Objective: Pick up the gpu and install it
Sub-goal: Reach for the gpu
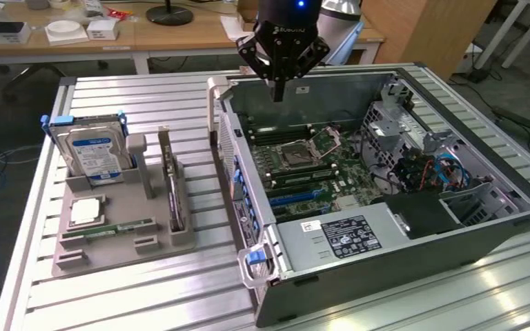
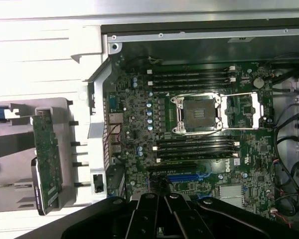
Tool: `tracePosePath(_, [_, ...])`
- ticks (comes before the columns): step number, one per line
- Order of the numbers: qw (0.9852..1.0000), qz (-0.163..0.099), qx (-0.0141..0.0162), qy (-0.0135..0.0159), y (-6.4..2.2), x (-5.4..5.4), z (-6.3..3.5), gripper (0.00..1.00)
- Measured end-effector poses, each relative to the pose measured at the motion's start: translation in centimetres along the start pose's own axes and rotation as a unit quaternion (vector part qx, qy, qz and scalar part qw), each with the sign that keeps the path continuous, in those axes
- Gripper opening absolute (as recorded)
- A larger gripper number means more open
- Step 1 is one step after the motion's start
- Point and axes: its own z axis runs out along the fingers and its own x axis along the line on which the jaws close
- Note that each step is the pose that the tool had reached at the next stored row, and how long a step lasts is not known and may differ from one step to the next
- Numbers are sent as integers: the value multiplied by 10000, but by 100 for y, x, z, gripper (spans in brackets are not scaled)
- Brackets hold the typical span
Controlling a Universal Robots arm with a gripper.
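The gpu stands edge-on as a thin dark strip in a slot of the grey holder tray, on the exterior view's left of the open computer case. My gripper hangs shut and empty over the far part of the case, above the motherboard, well to the exterior view's right of the gpu. In the wrist view the shut gripper points down at the motherboard, close to the blue expansion slot and below the open processor socket.
On the tray also stand a blue-labelled hard drive, a processor chip and a green memory stick. The gpu's green board shows in the wrist view. The power supply and cables fill the case's near and right parts. Slatted metal table.
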Motion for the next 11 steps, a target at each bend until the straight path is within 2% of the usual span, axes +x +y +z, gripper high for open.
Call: tracePosePath(11, [10000,0,0,0,-10,128,-3,10])
